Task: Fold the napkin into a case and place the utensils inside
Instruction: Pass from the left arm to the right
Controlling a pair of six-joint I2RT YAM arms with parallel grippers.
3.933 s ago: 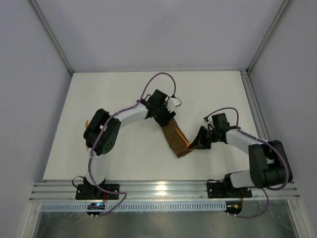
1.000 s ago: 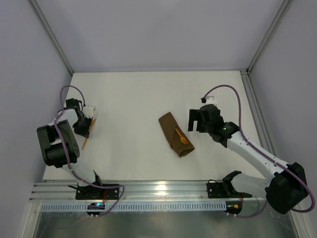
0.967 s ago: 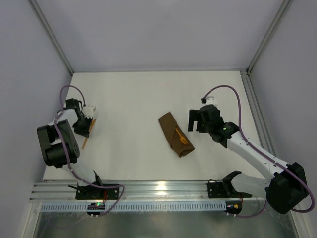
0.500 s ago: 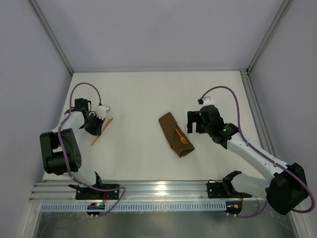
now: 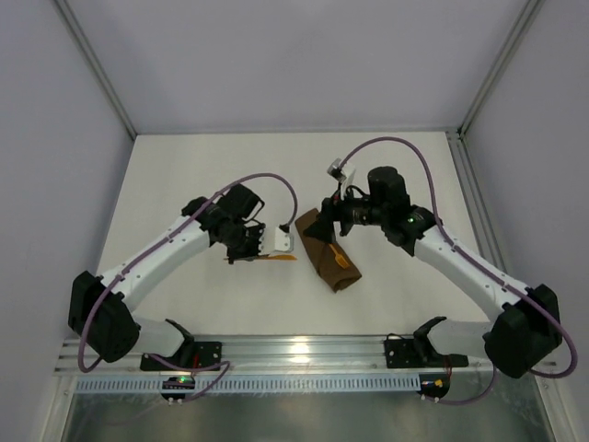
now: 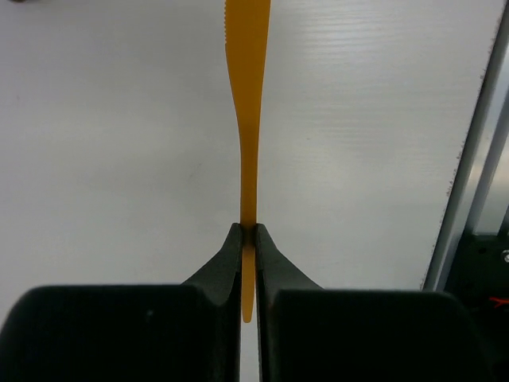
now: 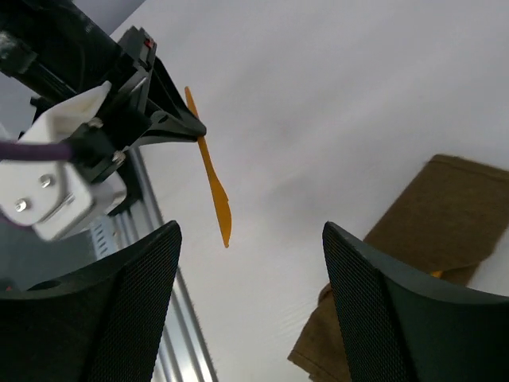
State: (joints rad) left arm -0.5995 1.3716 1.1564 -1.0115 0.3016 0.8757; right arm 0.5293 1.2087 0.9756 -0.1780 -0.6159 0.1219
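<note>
The napkin lies folded as a narrow dark brown case (image 5: 333, 272) at mid-table, slanting from upper left to lower right. One orange utensil (image 5: 340, 258) sticks out of its fold. My left gripper (image 5: 256, 254) is shut on the handle of a second orange utensil, a knife (image 6: 248, 119), whose blade points at the case's left side, held level well above the table. My right gripper (image 5: 324, 226) hovers open over the case's far end, nothing between its fingers (image 7: 119, 318). The right wrist view shows the knife (image 7: 211, 187) and the case (image 7: 429, 239).
A metal rail (image 5: 294, 354) runs along the near table edge, also seen at the side of the left wrist view. White walls and frame posts (image 5: 97, 74) enclose the table. Purple cables loop above both wrists.
My left arm has swung from the far left to mid-table, carrying the knife towards the case. My right gripper has moved left and turned over the case's far end.
</note>
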